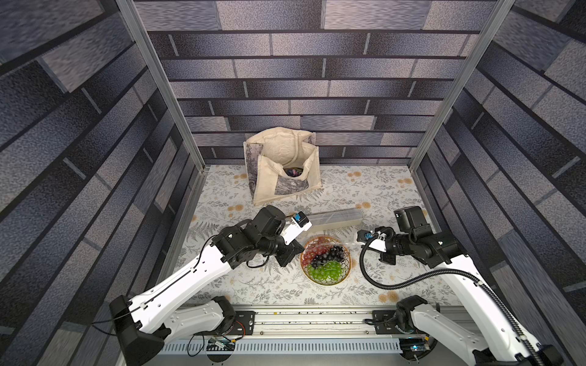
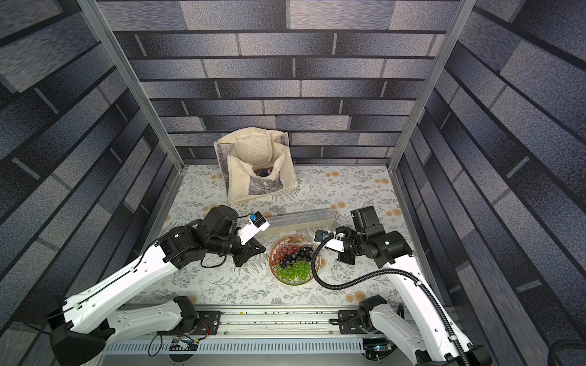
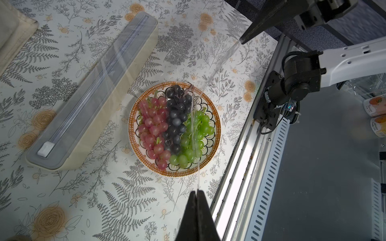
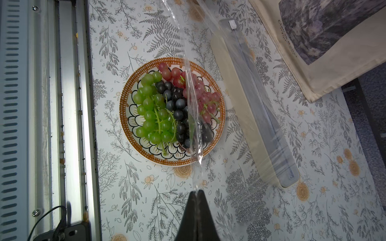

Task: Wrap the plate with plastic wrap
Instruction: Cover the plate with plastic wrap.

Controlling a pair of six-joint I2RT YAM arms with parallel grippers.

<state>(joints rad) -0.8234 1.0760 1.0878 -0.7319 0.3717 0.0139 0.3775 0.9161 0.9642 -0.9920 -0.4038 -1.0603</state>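
the floral-clothed table (image 1: 364, 190) fills the floor of the cell. in both top views a cream tote bag (image 1: 282, 164) stands at 12 o'clock, against the back wall. nearer the middle lies the dispenser box (image 1: 336, 218), its long axis running 9 to 3 o'clock, the 3 o'clock end tipped slightly toward the back. the plate (image 1: 326, 282) sits flat just at the box's 6 o'clock. its grapes (image 3: 177, 125) lie in bands: red toward 12, dark in the middle, green toward 6. the plastic wrap (image 3: 195, 133) reaches from the box out over the plate, raised above the fruit. its free edge is stretched along 9 to 3 o'clock, parallel to the box. the left gripper (image 3: 197, 191), at the plate's 9 o'clock, has its jaws pinched tight on one corner of that edge. the right gripper (image 4: 197, 191), at about 3 o'clock, is clamped on the other corner.
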